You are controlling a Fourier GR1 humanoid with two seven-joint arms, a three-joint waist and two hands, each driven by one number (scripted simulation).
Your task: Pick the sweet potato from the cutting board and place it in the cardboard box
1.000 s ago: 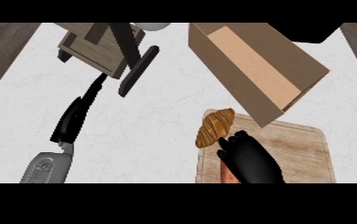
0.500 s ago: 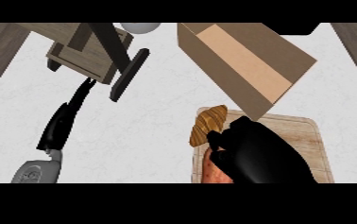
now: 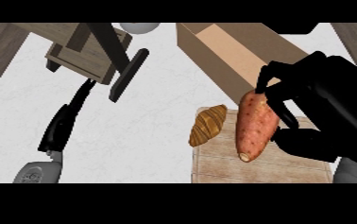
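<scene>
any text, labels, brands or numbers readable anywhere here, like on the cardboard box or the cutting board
None: no word, label, brand, number or sign can be read in the head view.
cardboard box: plain brown faces, no print showing.
cutting board: bare wood grain only.
sweet potato, held in the right hand: no sticker.
croissant: no marking.
wooden block at upper left: no lettering visible.

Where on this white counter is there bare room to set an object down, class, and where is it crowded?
Bare: the white counter between the black left hand and the croissant.

Crowded: the wooden cutting board, with the croissant overhanging its left edge and the black right hand holding the orange sweet potato above it; the open cardboard box sits just behind.
</scene>
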